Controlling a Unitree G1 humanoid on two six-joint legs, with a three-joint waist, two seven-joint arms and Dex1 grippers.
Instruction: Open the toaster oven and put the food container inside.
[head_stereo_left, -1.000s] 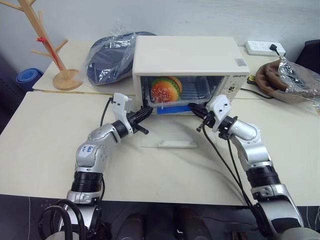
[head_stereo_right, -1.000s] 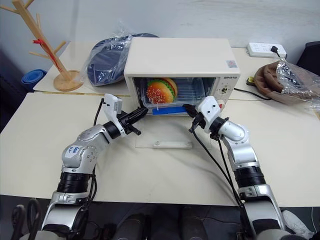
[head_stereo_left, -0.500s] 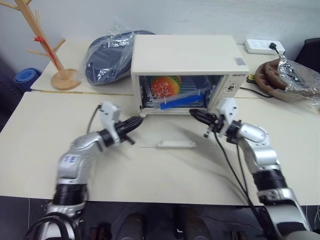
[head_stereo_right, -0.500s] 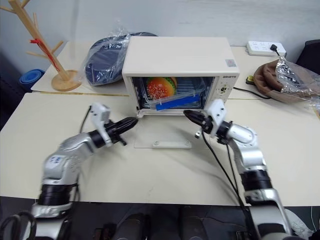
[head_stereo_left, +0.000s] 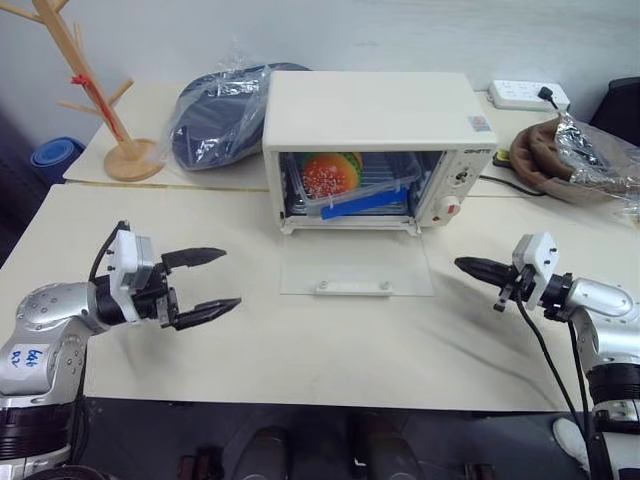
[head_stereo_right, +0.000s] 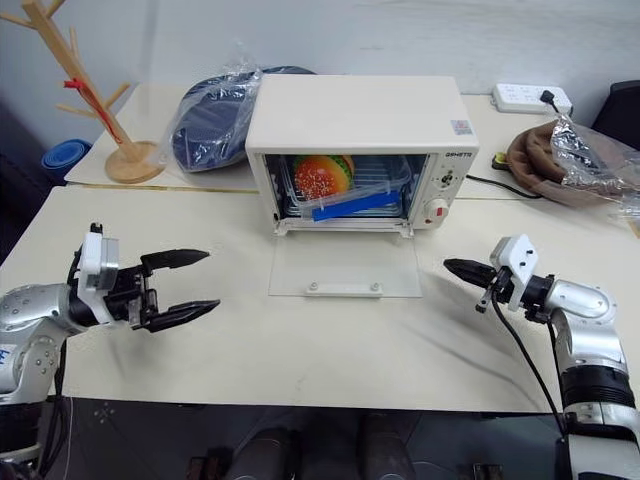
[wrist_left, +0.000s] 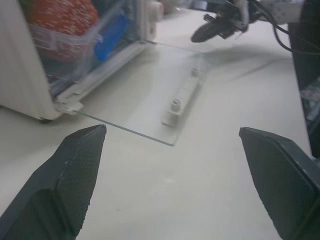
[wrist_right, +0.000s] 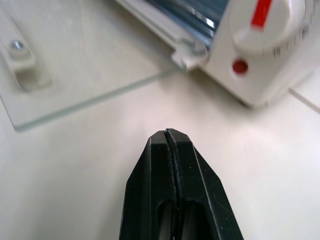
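The oven (head_stereo_left: 368, 140) stands at the back of the counter (head_stereo_left: 330, 340) with its glass door (head_stereo_left: 355, 272) dropped flat in front of it. The container (head_stereo_left: 348, 185) sits inside the oven on the rack, tilted, its blue clip strip toward the opening and the toy burger showing through the clear wall. So the placing looks done.

The left tool (head_stereo_left: 208, 279) hovers over the counter well to the left of the oven, fingers spread wide with nothing between them. The right tool (head_stereo_left: 478, 268) hangs to the right of the oven's door, fingers pressed together and empty.

The container is likely light and stiff, with smooth plastic walls that could slip under a pinch. If it needs squaring on the rack, the long sides at the clip strips look like the best hold. The glass door is fragile and best lifted by its white bar handle (head_stereo_left: 351, 288).
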